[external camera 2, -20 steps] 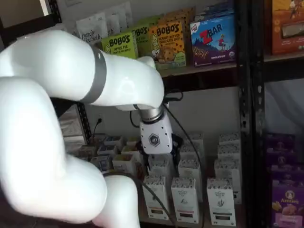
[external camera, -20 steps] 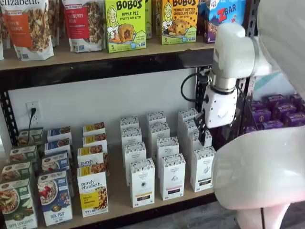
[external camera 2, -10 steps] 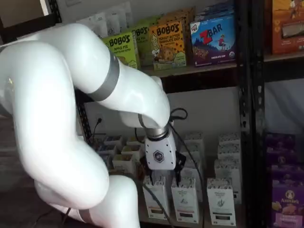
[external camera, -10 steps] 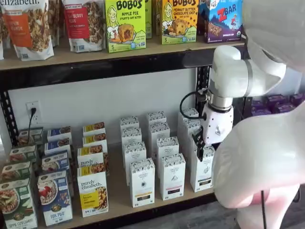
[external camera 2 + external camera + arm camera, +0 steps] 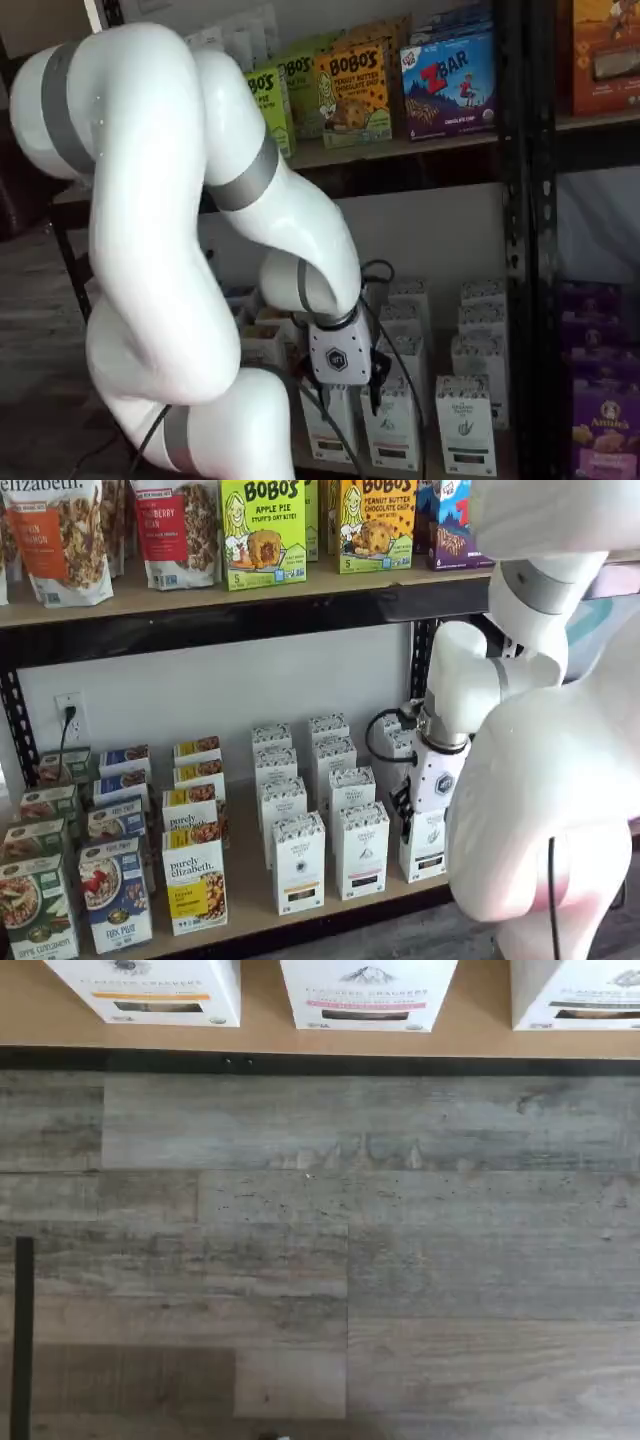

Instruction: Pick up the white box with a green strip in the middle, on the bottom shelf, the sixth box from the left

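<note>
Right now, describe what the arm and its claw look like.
The arm is glossy white with rounded, bulbous links and grey bands at the joints. The claw has a white boxy body bearing a small dark hexagonal emblem, with black fingers below. A thin black cable loops beside the wrist.

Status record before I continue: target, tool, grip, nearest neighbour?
target: tall white carton with dark greenish strip, upright, front row of the pale wood bottom shelf
tool: low, in front of the white cartons; finger gap unreadable
grip: none evident; carton stands on shelf
neighbour: similar white carton with pink strip, right beside target
</note>
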Robot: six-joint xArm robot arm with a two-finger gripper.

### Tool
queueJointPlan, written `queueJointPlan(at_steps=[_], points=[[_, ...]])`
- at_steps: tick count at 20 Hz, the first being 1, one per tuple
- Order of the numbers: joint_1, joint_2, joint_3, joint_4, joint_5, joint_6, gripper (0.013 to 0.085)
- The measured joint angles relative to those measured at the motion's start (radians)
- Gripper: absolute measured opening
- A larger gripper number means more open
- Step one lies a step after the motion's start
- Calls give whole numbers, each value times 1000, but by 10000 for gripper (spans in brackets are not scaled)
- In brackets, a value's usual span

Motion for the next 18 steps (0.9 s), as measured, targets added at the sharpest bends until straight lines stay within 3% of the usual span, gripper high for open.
queueJointPlan(at_steps=[2,7,12,16,18], points=[[8,48,-9,5,-41,3,850],[9,193,-57,-72,-136,74,850],[-5,309,-117,-49,-192,37,850],[-45,420,-195,-114,-227,61,850],[-57,479,-241,-75,-243,9,850]])
